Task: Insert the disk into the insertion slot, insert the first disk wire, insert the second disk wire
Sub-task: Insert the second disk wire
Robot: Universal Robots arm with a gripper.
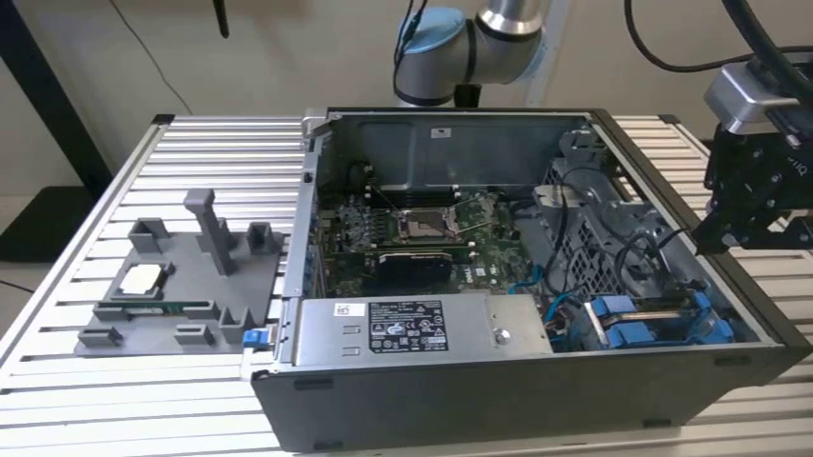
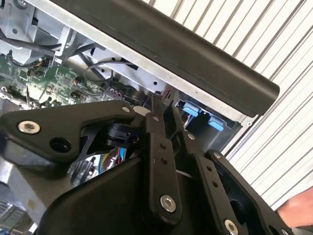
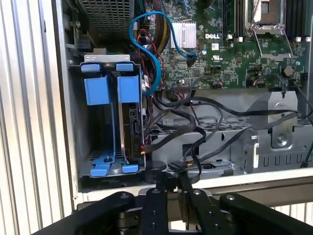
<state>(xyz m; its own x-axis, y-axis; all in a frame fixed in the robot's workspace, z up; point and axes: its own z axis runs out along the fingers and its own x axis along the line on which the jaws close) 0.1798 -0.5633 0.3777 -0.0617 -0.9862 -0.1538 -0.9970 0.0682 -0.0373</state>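
The slatted table carries an open computer case toward its edge at the exterior view's right. The insertion slot sits in the case corner nearest that edge. The disk stands on edge inside it, apparently seated, so the wire steps look to be in hand. The gripper hovers over the case wall just beside the slot, jaws together with nothing visibly between them. Black wires loop near the disk's end; whether one is plugged in is unclear. Seating one calls for fine alignment among that tangle.
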